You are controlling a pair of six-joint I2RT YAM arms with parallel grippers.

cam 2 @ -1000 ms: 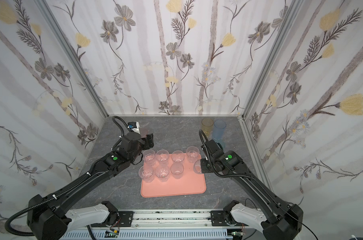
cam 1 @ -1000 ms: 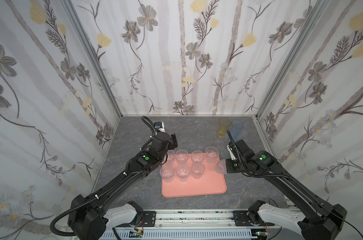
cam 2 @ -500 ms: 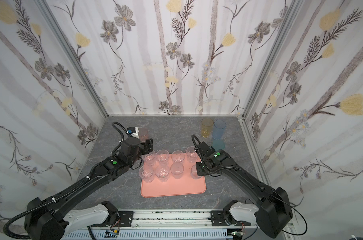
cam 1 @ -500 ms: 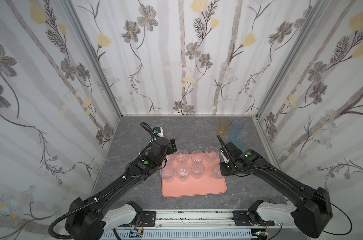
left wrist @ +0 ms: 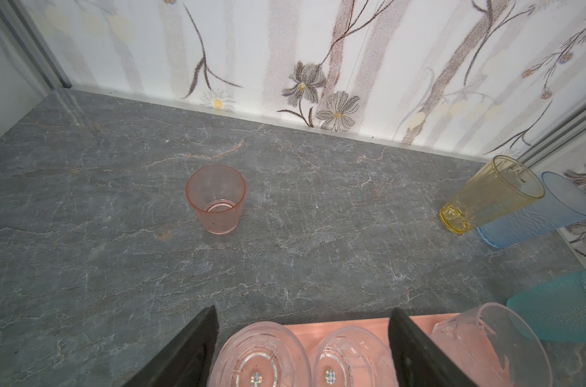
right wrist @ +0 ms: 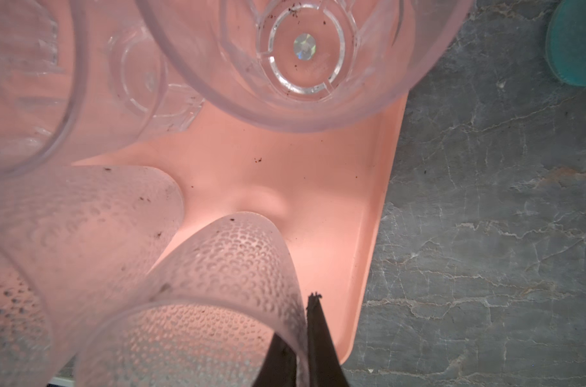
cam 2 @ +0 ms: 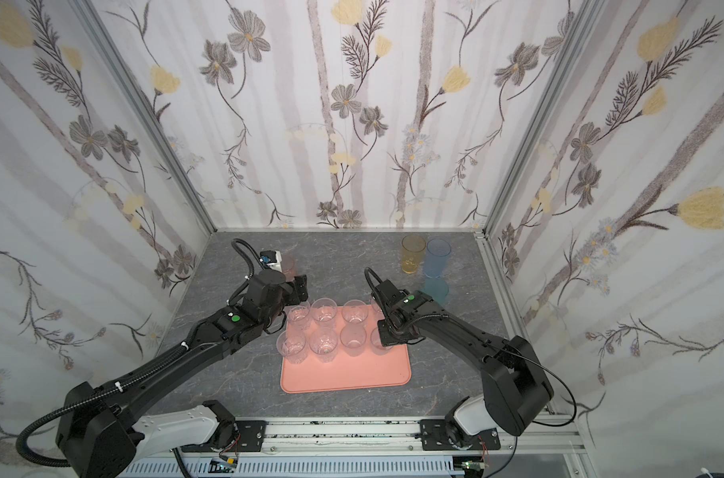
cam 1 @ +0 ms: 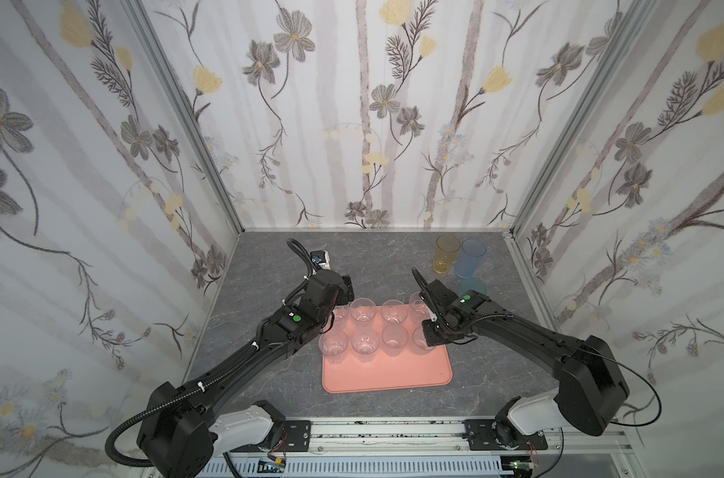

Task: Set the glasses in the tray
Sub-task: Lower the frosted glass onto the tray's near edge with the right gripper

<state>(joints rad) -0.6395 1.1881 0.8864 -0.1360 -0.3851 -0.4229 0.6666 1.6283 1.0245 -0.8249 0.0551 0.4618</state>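
Table (cam 1: 393, 256), grey. Tray (cam 1: 387, 378) mid-table. Off it, beyond its far-right corner: amber glass (cam 1: 446, 253), blue glass (cam 1: 471, 256); teal glass (cam 1: 472, 285) just beside that corner. Change over the last second: right pincer (right wrist: 298, 321) carried the eighth clear glass (right wrist: 217, 284) from the tray's right rim into its near-right spot; pincer clamped on the glass wall, release pending. Left pincer (left wrist: 301, 311), jaws apart, empty, has turned toward the pink glass (left wrist: 216, 199) beyond the tray's far-left corner. Judged: eight in, four left.
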